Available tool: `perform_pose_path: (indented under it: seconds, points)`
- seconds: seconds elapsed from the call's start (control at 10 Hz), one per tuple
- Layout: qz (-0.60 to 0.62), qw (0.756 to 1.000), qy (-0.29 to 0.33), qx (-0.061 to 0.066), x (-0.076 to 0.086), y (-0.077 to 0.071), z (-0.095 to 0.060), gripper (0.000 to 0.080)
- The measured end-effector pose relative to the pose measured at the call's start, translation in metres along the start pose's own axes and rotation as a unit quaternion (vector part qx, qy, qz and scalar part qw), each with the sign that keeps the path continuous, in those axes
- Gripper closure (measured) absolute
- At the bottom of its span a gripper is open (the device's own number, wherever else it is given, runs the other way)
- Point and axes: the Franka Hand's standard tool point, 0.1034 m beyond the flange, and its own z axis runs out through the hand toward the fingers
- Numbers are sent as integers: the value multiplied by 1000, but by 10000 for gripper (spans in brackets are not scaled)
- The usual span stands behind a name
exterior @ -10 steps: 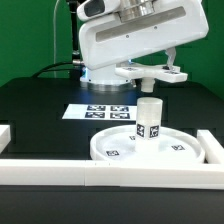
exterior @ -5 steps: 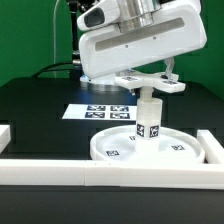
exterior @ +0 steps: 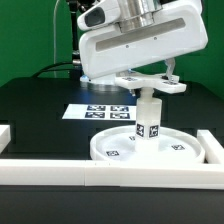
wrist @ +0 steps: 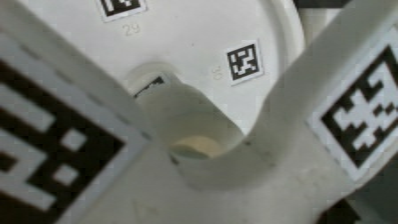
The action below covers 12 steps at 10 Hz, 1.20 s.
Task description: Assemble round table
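Since a second ago the gripper (exterior: pixel 150 77) and the cross-shaped foot (exterior: pixel 150 84) clamped in it have been lowered toward the leg (exterior: pixel 148 122). Over the last half second no further shift can be made out. The black table (exterior: pixel 40 110) is bounded in front by white border bars (exterior: pixel 50 166). The round disc (exterior: pixel 108 151) is laid flat just behind the front bar, with the marker board (exterior: pixel 98 111) beyond it. The leg is stood upright at the disc's middle. The foot is held slightly tilted directly over the leg's top; they touch. In the wrist view the leg is seen between the foot's tagged arms.
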Motion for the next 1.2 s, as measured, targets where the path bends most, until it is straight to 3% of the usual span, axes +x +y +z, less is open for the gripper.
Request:
perform_pose_path:
  seconds: [0.3, 1.0, 1.1, 1.2]
  points:
    - [2, 1000, -2, 0, -3, -6, 8, 397]
    - [5, 1000, 13, -11, -1, 6, 7, 389]
    - [4, 1000, 14, -11, 0, 6, 6, 224]
    - [4, 1000, 15, -11, 0, 6, 6, 224]
